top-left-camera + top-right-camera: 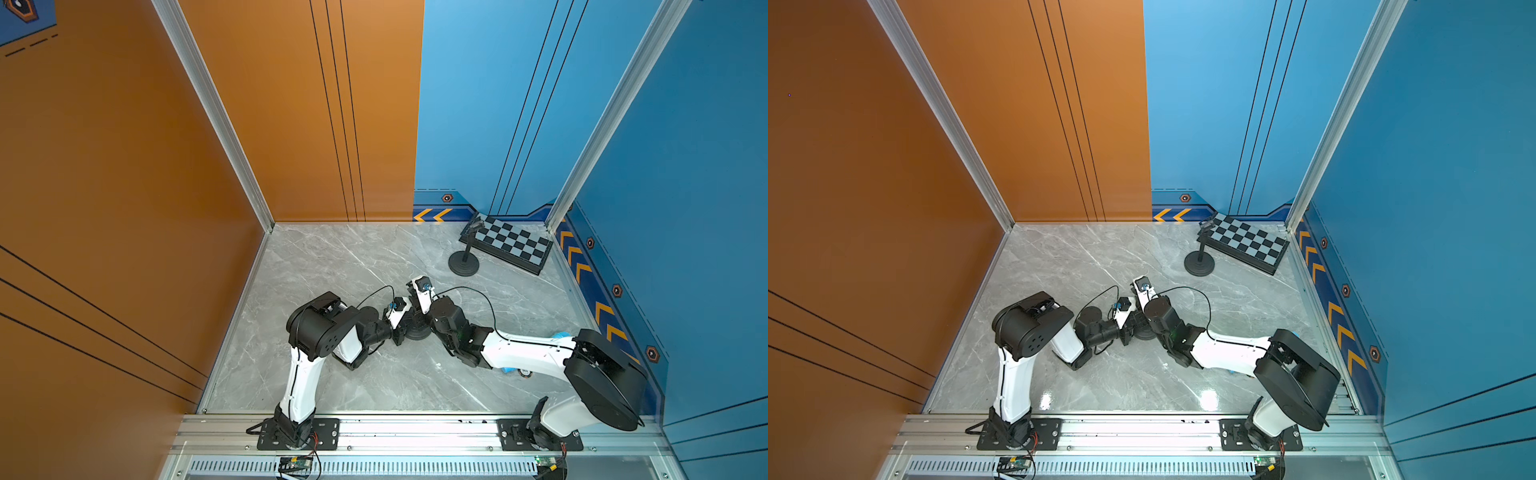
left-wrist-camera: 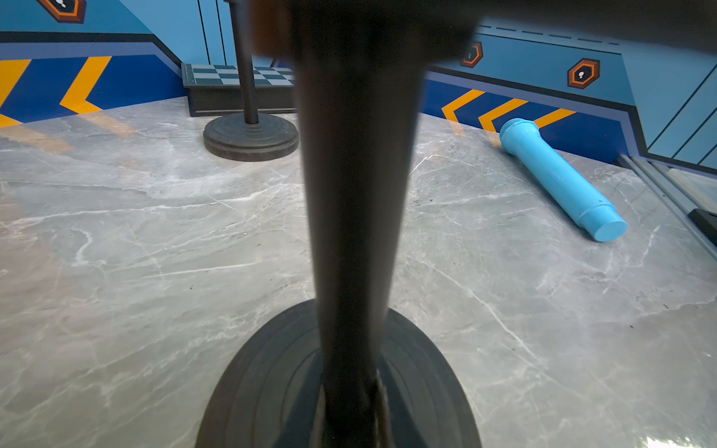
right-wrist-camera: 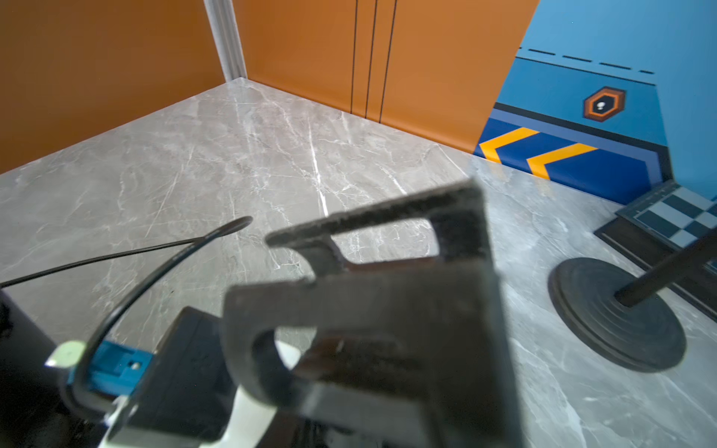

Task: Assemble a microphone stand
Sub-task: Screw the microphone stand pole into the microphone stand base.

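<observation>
In both top views the unfinished stand shows as a black round base (image 1: 417,333) (image 1: 1144,332) on the grey tabletop (image 1: 332,266). It sits well apart from the chessboard (image 1: 511,243) and is mostly hidden where the left arm (image 1: 299,374) and right arm (image 1: 528,349) meet over it. A second stand (image 1: 464,264), with base, pole and clip, stands upright just beside the chessboard. A sliver of a blue microphone (image 1: 559,334) shows under the right arm. In the left wrist view the stand's slim black pole (image 2: 357,194) rises upright from its ribbed base (image 2: 264,388) and fills the middle of the frame. The left jaws are closed round this pole, their tips just showing at the bottom edge of the frame. The microphone (image 2: 558,178) lies flat on the tabletop, well apart from the chessboard. In the right wrist view a black angular clip (image 3: 388,302) looms close and blurred. I cannot tell whether the right jaws are closed on it. The count is two stands, one microphone, one chessboard and two arms.
</observation>
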`<state>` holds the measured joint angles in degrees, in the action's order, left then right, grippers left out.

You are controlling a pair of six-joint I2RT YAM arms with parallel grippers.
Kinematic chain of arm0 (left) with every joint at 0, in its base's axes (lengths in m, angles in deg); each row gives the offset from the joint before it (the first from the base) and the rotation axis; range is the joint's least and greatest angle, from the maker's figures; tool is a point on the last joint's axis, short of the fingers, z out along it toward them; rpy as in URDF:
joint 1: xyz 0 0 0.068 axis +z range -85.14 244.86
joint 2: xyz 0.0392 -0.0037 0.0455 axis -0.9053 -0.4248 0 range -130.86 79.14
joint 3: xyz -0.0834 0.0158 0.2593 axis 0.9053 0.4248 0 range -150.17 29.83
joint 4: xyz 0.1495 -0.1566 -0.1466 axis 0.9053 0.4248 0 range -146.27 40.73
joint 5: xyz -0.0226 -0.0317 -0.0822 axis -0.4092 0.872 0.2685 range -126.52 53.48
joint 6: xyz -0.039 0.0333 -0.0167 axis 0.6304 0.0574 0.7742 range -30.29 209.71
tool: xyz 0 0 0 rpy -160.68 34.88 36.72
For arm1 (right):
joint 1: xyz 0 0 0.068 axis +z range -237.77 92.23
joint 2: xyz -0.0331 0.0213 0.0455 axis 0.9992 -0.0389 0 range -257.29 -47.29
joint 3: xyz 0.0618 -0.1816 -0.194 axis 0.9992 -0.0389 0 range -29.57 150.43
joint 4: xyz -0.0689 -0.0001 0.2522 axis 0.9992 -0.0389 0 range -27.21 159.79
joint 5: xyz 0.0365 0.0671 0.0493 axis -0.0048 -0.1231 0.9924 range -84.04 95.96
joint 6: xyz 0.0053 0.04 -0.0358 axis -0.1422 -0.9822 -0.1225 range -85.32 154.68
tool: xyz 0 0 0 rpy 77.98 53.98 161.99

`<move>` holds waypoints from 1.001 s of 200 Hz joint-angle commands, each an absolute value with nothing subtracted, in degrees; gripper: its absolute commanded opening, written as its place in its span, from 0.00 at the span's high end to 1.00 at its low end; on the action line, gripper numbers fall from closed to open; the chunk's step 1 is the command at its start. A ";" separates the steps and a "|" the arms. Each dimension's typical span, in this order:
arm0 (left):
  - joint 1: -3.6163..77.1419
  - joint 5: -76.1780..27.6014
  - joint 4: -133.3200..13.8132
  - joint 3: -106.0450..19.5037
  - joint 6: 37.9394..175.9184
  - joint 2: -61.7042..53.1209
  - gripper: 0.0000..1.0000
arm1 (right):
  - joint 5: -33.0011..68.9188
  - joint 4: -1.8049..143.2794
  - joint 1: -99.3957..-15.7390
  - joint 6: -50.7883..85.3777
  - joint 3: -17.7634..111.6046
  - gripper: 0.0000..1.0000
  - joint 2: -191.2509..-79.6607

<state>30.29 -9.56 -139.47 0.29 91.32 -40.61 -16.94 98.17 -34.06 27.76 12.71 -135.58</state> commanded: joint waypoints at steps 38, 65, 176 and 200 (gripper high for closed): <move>29.32 -13.67 -130.86 0.72 90.57 -42.44 0.88 | 10.85 84.23 -41.49 38.06 14.46 0.66 -129.98; 29.27 -12.70 -130.82 1.18 89.11 -42.33 0.88 | 23.03 79.66 -45.72 46.47 15.66 0.59 -128.52; 30.40 -3.65 -129.34 1.53 87.32 -42.15 0.88 | 46.49 72.17 -56.40 55.15 26.39 0.57 -138.17; 30.41 -3.30 -128.98 1.17 87.37 -42.24 0.89 | 45.21 72.19 -56.57 55.30 27.42 0.75 -139.62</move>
